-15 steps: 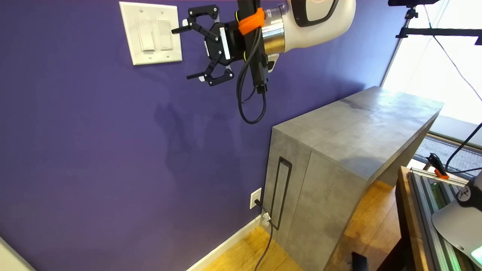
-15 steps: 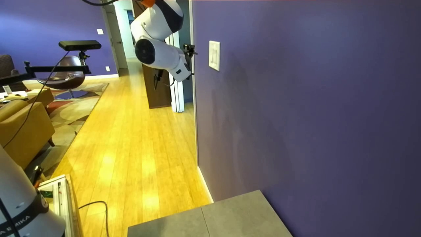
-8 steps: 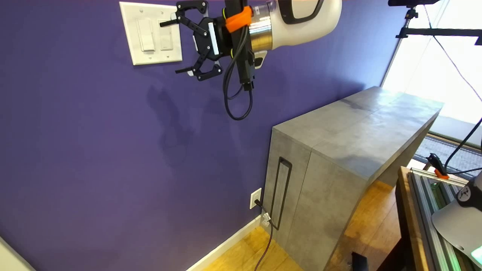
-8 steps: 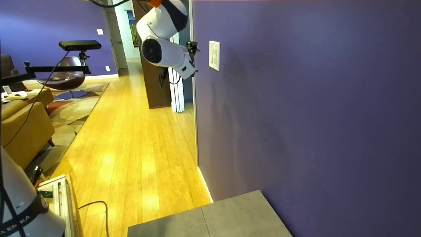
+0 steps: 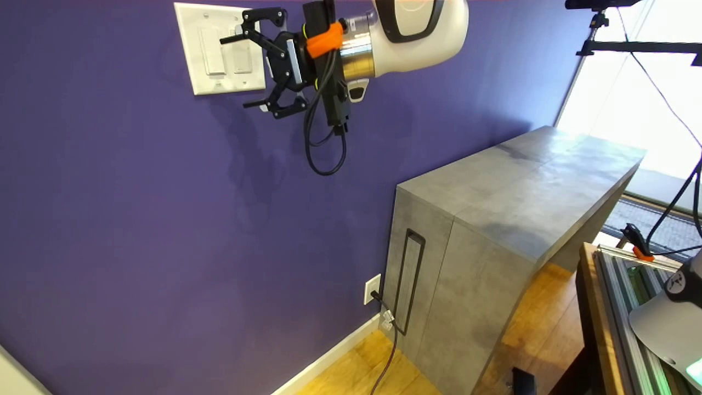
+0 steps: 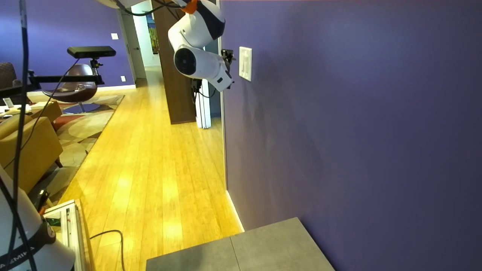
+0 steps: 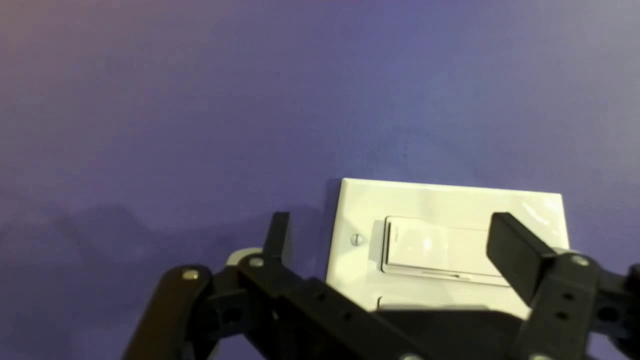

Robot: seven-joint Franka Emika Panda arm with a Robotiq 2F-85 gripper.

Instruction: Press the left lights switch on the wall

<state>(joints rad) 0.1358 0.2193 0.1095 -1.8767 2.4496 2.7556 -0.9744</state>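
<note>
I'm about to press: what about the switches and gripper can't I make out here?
Left lights switch: wrist view, one end hidden behind a finger of the gripper.
Right-hand switch: wrist view, mostly covered by the gripper.
Switch plate: in an exterior view, too small and slanted to show either switch's tilt.
Gripper: in an exterior view, largely hidden behind the arm.

This looks like a home. The rug (image 6: 81, 131), lounge chair (image 6: 72, 95), padded seat (image 6: 42, 148) and wood floor (image 6: 150, 169) show it.

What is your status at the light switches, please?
End effector open, facing the wall. Left lights switch in view, no contact. No obstacle seen between them.
</note>
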